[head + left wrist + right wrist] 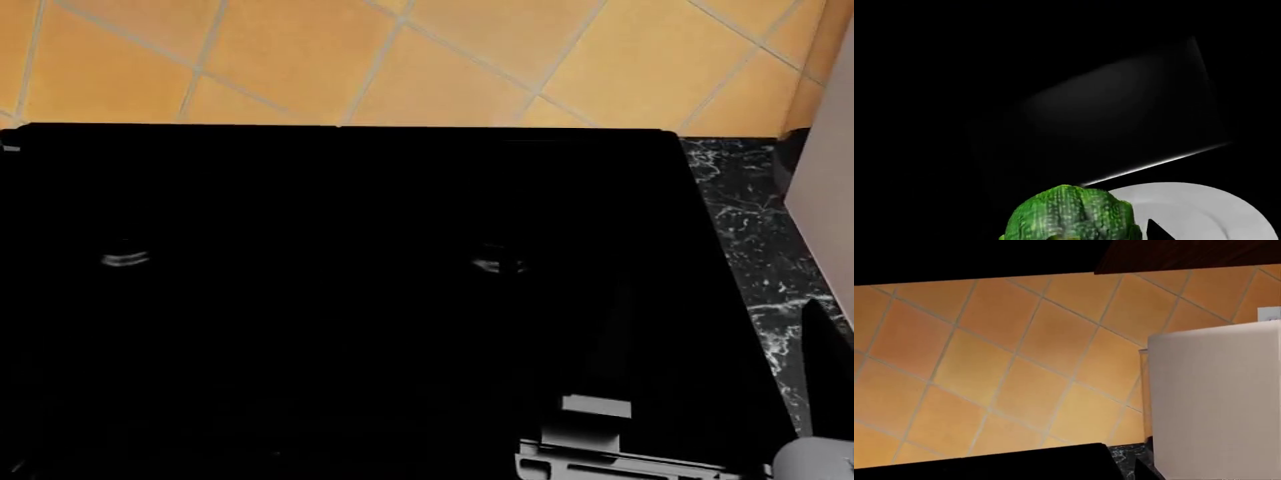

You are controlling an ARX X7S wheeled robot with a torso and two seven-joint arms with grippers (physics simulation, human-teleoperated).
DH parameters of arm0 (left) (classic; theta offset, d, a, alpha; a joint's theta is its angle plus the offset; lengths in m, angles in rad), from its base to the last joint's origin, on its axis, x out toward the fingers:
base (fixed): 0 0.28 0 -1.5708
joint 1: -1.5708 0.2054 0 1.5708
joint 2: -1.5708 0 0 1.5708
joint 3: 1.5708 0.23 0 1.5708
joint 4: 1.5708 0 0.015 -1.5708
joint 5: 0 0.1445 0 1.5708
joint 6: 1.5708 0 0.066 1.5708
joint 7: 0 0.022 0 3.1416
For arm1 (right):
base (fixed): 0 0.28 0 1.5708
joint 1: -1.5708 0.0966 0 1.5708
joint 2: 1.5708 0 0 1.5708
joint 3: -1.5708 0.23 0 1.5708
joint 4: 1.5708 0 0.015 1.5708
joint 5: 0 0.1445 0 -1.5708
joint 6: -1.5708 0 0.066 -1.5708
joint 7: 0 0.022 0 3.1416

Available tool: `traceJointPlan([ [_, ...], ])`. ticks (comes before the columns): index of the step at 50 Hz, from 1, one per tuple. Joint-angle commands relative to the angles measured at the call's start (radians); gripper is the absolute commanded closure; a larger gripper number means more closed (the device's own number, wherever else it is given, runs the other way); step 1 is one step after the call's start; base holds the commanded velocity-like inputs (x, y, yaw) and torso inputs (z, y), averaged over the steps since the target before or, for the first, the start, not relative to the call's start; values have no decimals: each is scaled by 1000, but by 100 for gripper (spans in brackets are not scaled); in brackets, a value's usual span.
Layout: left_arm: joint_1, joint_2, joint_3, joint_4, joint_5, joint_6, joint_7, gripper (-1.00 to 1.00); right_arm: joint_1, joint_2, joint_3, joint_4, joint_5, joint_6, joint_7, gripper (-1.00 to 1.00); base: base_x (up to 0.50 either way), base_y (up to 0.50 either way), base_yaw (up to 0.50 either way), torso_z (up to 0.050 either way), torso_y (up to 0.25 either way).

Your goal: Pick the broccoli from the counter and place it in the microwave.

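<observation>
The broccoli (1071,215), a bumpy green floret head, sits right at my left gripper (1081,237) in the left wrist view. One black fingertip (1157,231) shows tight against its side, and the gripper looks shut on it. A white plate (1207,210) lies just beyond it, below a dark space with one bright edge. The black-green marble counter (747,230) shows at the right of the head view. My right gripper (817,335) is a dark shape over that counter, and its jaws are not readable. The microwave is not identifiable in any view.
A large glossy black stove top (347,300) fills most of the head view, with an orange tiled wall (400,60) behind it. A white box-like object (1214,400) stands on the counter at the right (827,150). A grey arm part (581,445) shows low in the head view.
</observation>
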Motion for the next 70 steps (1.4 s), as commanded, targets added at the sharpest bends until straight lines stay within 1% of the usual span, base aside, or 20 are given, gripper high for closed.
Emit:
traceJointPlan([
  [1,-4,1,64,13,-87,56,20,-100,-16,0,-3,0,-9,-10,-1,-100,0,0,0,0,0],
  [11,-4,1,93,-8,-94,72,26,-100,-1,-11,-15,8,-14,-1,-6,-100,0,0,0,0,0],
  [14,-4,1,63,-5,-63,65,28,-100,3,-13,-17,11,-13,1,-8,-100,0,0,0,0,0],
  [16,-4,1,-15,6,14,47,36,-100,1,-11,-16,12,-15,-2,-11,-100,0,0,0,0,0],
  [23,-4,1,-426,94,387,-73,84,-100,8,-12,-17,18,-15,-4,-18,-100,0,0,0,0,0],
  [26,-4,1,-553,123,465,-114,85,-100,11,-14,-18,24,-15,-5,-23,-100,0,0,0,0,0],
  [28,-4,1,-699,164,539,-165,94,-100,33,-22,-25,34,-10,5,-34,-100,0,0,0,0,0],
  [33,-4,1,-911,228,708,-233,146,-100,71,-35,-35,50,-5,20,-54,-100,0,0,0,0,0],
  [37,-4,0,-1016,292,816,-288,203,-100,86,-45,-42,63,-9,24,-65,-100,0,0,0,0,0],
  [40,30,-25,-1052,454,816,-386,203,-100,103,-48,-47,66,-3,35,-70,-100,0,0,0,0,0],
  [44,151,-69,-1092,813,783,-589,168,-100,113,-49,-50,73,-2,41,-77,-100,0,0,0,0,0],
  [51,286,-111,-1165,1257,740,-873,129,-100,129,-50,-57,71,3,54,-80,-100,0,0,0,0,0],
  [52,294,-123,-1170,1272,695,-880,96,-100,129,-50,-57,70,4,55,-79,-100,0,0,0,0,0],
  [53,322,-208,-1183,1307,545,-881,-54,-100,128,-50,-59,70,0,56,-79,-100,0,0,0,0,0],
  [55,331,-295,-1204,1313,245,-880,-354,-100,130,-54,-63,74,-4,59,-79,-100,0,0,0,0,0],
  [58,357,-366,-1234,1332,-205,-878,-804,-100,130,-59,-68,70,-8,59,-79,-100,0,0,0,0,0],
  [62,396,-472,-1208,1381,-805,-821,-1167,-100,129,-56,-67,70,-4,61,-76,-100,0,0,0,0,0],
  [64,407,-533,-1158,1436,-1077,-751,-1286,-100,127,-57,-68,68,-7,61,-75,-100,0,0,0,0,0],
  [67,420,-620,-1086,1528,-1223,-631,-1359,-100,131,-63,-74,70,-7,66,-75,-100,0,0,0,0,0],
  [70,422,-728,-1004,1625,-1301,-487,-1359,-100,131,-61,-72,70,-6,63,-79,-100,0,0,0,0,0],
])
